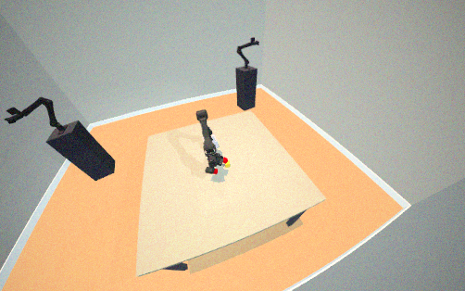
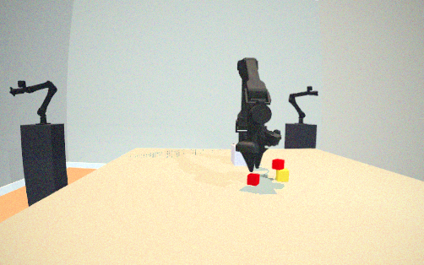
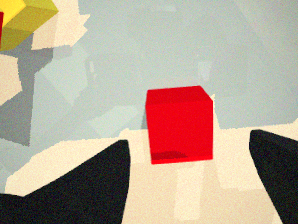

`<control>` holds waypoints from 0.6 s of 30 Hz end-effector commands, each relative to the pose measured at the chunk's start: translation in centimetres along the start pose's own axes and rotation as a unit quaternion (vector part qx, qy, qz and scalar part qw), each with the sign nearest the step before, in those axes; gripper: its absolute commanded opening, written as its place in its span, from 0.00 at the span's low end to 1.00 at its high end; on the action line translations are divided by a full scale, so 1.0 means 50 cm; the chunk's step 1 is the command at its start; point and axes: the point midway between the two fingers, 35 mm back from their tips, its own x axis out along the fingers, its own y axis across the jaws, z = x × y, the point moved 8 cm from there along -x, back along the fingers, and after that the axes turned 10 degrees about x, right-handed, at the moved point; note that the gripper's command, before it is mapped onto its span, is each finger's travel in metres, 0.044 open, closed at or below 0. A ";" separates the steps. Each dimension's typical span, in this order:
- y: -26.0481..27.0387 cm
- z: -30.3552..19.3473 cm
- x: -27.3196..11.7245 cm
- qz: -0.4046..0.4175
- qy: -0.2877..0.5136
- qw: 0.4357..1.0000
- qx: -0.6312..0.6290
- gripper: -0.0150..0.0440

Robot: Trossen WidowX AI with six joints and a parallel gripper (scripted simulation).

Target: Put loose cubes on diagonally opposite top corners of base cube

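A yellow base cube (image 2: 282,175) (image 1: 228,164) stands on the table and carries one red cube (image 2: 278,164) (image 1: 225,160) on top. A second red cube (image 2: 253,179) (image 1: 215,170) (image 3: 180,124) lies loose on the table, a short way from the base cube. My gripper (image 2: 255,168) (image 3: 190,144) is open and empty. It points down and hangs just above the loose red cube. In the wrist view that cube lies between the two dark fingers and clear of both.
The beige table (image 1: 232,222) (image 2: 169,219) has the arm's white base (image 2: 236,157) behind the cubes. Two black pedestals (image 1: 83,150) (image 1: 245,88) with small arms stand on the orange floor beyond the table's edges.
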 end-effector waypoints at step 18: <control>0.003 -0.004 0.067 0.003 0.006 1.000 -0.003 0.70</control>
